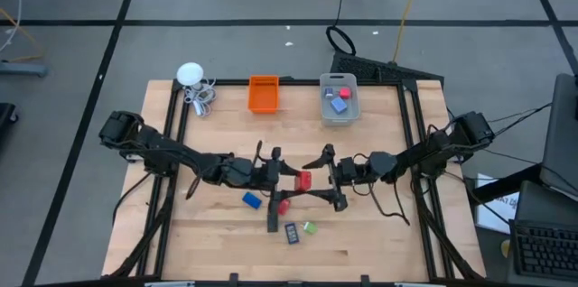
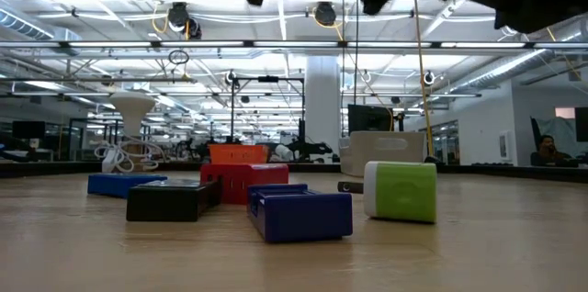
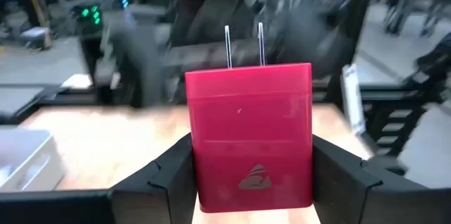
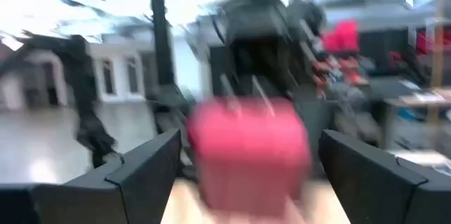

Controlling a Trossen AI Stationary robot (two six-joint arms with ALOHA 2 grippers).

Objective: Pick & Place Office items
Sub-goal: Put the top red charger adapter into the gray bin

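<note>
The left hand (image 1: 282,177) grips a red plug-in charger block (image 1: 303,180) by its sides, above the middle of the counter (image 1: 379,233), and the right hand (image 1: 330,179) faces it from the other side with its jaws spread wide, clear of the block.

In the high view we take the clear grey bin (image 1: 339,113) as our landmark. The two hands meet well on the near side of it, with the red block between them. A blue block (image 1: 251,200), a second red piece (image 1: 283,207), a dark flat rectangle (image 1: 292,232) and a green bit (image 1: 310,227) lie on the counter farther still from the bin. A red and a blue piece already sit inside it. This looks to us like a handover: we would have the right hand close squarely on the block's free sides before the left lets go, then carry it to the bin.

The low view adds what the high view cannot: the held block hangs well above the counter, and the loose pieces, including the green bit (image 2: 401,191), rest flat on the wood.

The left wrist view shows the grip itself: the fingers (image 3: 161,182) press both flanks of the block (image 3: 250,136), its two metal prongs (image 3: 244,44) pointing up.

The right wrist view shows the block (image 4: 246,150) between that hand's fingers (image 4: 144,171), touching neither; it is too blurred for more.
</note>
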